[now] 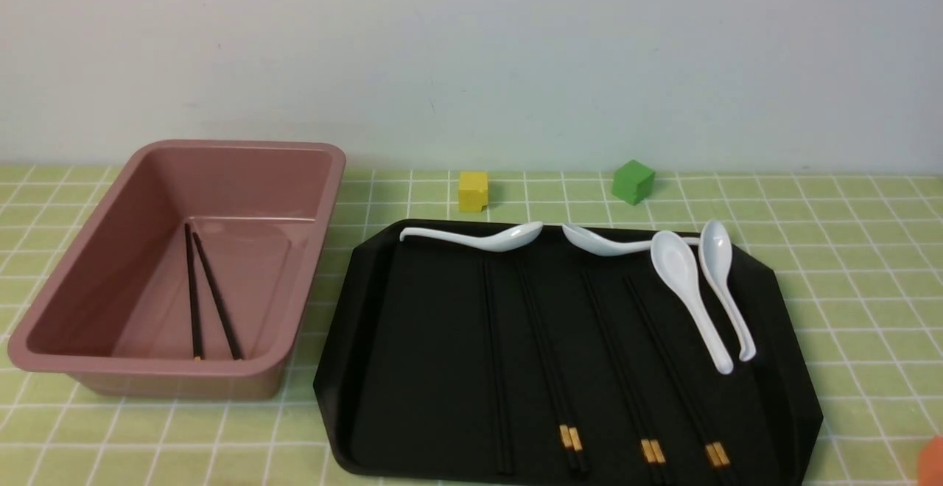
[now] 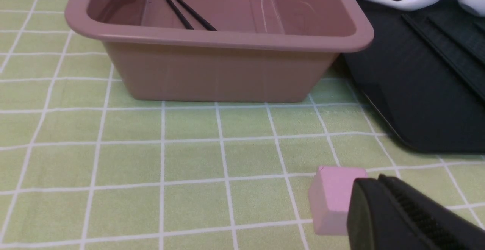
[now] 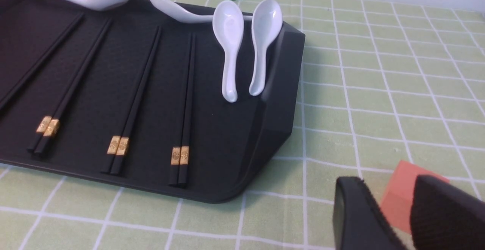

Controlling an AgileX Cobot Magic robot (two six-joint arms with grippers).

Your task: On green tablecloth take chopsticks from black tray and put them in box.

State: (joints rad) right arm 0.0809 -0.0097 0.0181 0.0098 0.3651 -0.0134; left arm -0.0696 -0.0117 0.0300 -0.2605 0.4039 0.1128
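Observation:
The black tray lies on the green tablecloth and holds several pairs of black chopsticks with gold bands, also in the right wrist view. The pink box stands left of the tray with one pair of chopsticks on its floor, also in the left wrist view. My left gripper is shut and empty, low over the cloth in front of the box. My right gripper is open and empty, near the tray's front right corner. Neither gripper shows in the front view.
Several white spoons lie along the tray's far edge and right side. A yellow cube and a green cube stand behind the tray. A pink cube sits beside the left fingers. An orange cube lies behind the right jaws.

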